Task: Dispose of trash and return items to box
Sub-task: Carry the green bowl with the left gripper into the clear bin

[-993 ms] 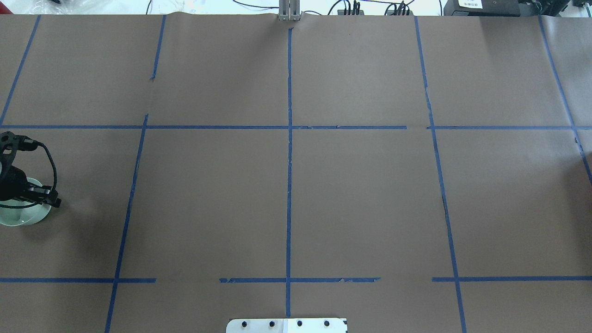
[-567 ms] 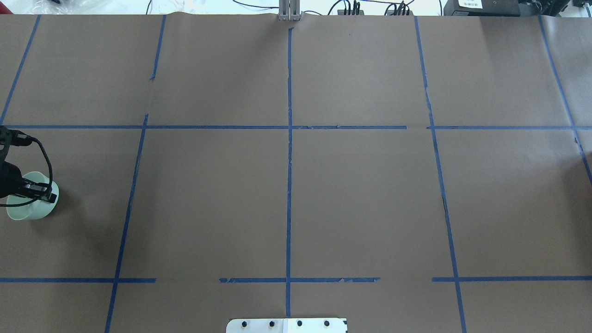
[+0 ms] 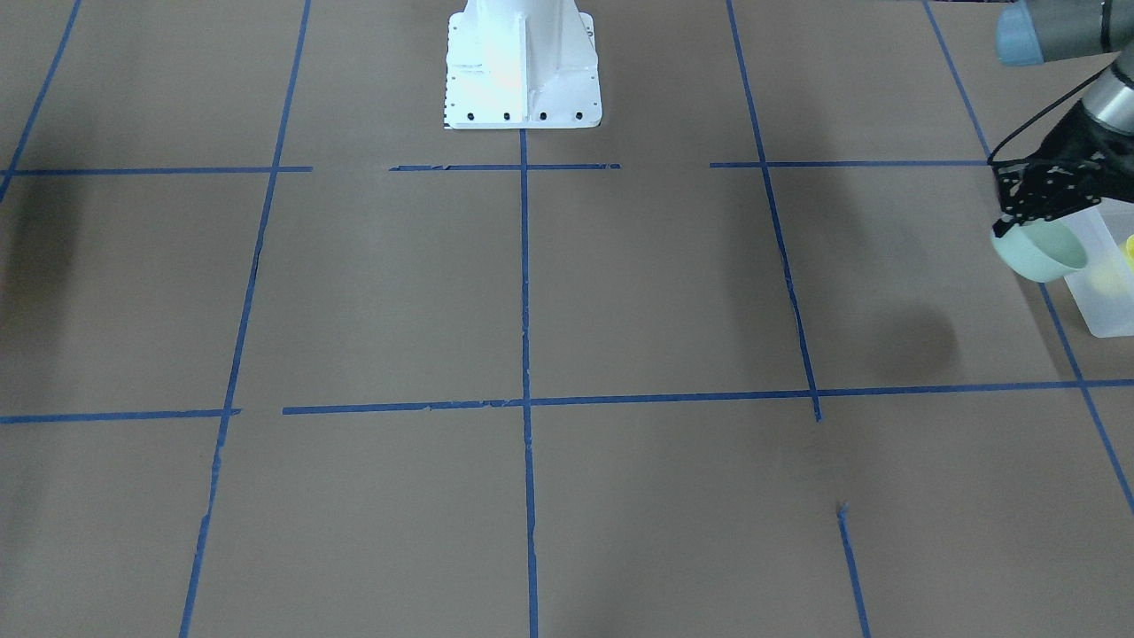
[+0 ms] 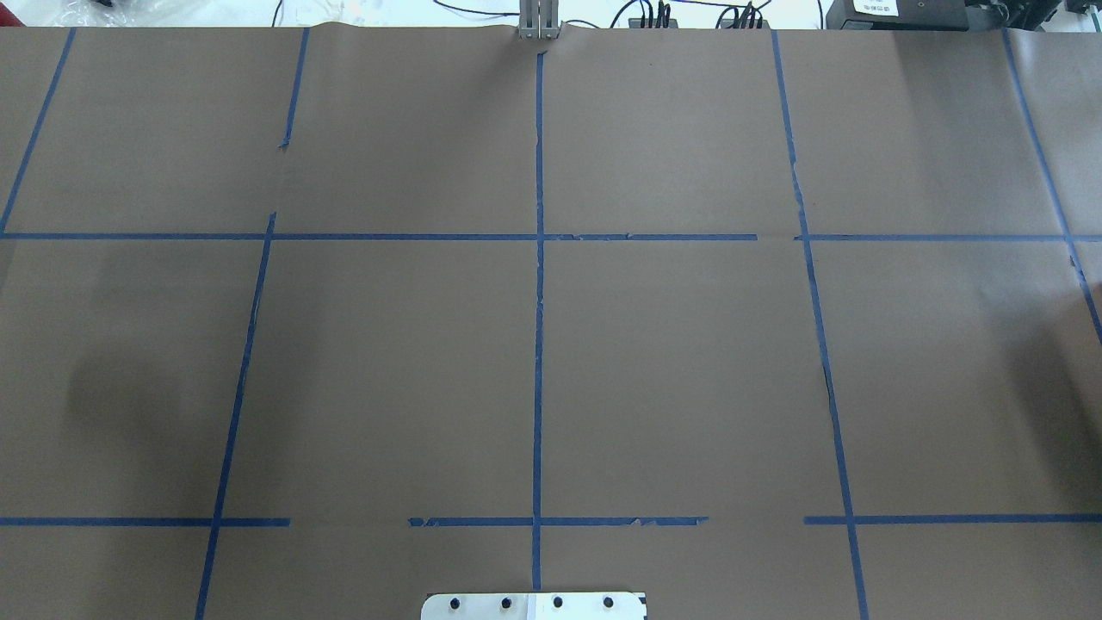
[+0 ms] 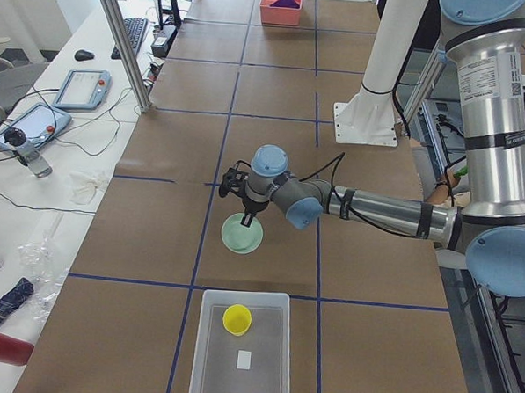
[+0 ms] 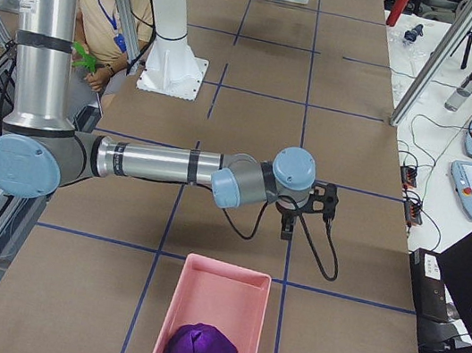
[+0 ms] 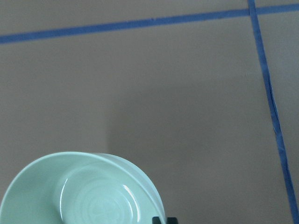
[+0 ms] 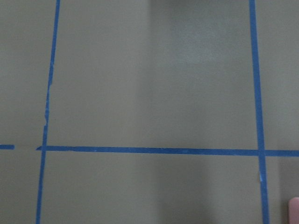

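My left gripper [image 3: 1005, 226] is shut on the rim of the pale mint-green bowl [image 3: 1041, 252] and holds it tilted above the table, just beside the box [image 3: 1103, 297]. The box is a frosted-white tub with the yellow cup [image 3: 1129, 250] inside. In the exterior left view the bowl [image 5: 243, 234] hangs under the gripper [image 5: 246, 220], short of the box [image 5: 203, 352] that holds the cup [image 5: 237, 319]. The left wrist view shows the bowl [image 7: 79, 191] from above. My right gripper [image 6: 286, 230] hovers over bare paper; I cannot tell whether it is open or shut.
A pink tray [image 6: 199, 288] with a purple crumpled thing [image 6: 201, 352] sits at the table's right end, close to my right gripper. The table is brown paper with blue tape lines [image 4: 538, 301]. The white robot base [image 3: 523, 66] stands at the near edge.
My left gripper has carried the bowl further left and out of the overhead view. Only a faint shadow stays on the paper there.
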`<state>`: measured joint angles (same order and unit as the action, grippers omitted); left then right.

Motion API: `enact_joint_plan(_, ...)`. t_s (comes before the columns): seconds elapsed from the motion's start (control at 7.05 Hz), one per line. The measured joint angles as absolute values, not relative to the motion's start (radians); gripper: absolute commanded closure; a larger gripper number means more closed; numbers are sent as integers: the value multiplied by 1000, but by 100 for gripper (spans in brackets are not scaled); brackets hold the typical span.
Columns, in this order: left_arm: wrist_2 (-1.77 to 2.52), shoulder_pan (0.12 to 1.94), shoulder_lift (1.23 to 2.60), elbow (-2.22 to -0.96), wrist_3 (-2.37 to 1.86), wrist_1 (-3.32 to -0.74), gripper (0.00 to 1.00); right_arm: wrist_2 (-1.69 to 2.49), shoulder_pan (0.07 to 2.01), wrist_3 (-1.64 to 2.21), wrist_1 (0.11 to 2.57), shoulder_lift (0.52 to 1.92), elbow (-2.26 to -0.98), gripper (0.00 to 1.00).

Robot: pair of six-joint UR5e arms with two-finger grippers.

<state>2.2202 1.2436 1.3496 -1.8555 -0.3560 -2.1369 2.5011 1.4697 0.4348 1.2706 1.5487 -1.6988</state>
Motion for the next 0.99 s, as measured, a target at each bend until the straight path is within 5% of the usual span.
enact_joint_plan(0.43, 2220, 1576, 1486, -1556, 198, -1934, 100, 2493, 1361, 681, 1274, 1558, -1837, 0)
enact_joint_plan(0.99, 2219, 1626, 1517, -1273, 346, -1914, 100, 2455, 1347, 707, 1275, 1570, -1858, 0)
